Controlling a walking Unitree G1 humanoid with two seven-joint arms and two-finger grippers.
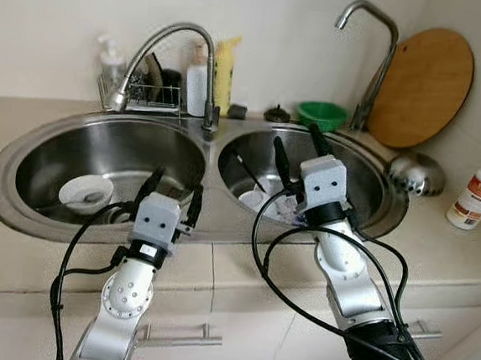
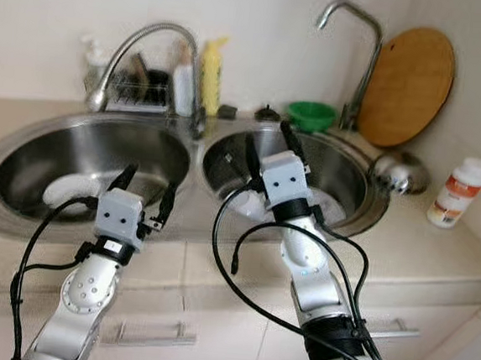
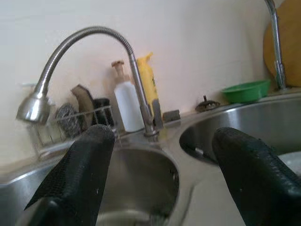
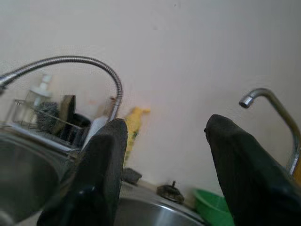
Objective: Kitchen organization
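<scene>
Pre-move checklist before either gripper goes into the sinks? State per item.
1. Left gripper open, holding nothing: ok.
2. Right gripper open, holding nothing: ok.
3. Left gripper poised at the front rim of the left sink, above the basin: ok.
4. White bowl in the left sink sits upright with nothing on it: ok.
5. Dishes in the right sink: partly hidden by the right arm, so count and grasp point: cannot tell.
6. Flexible faucet arches over the left sink, near any lift path: not ok, watch it.
</scene>
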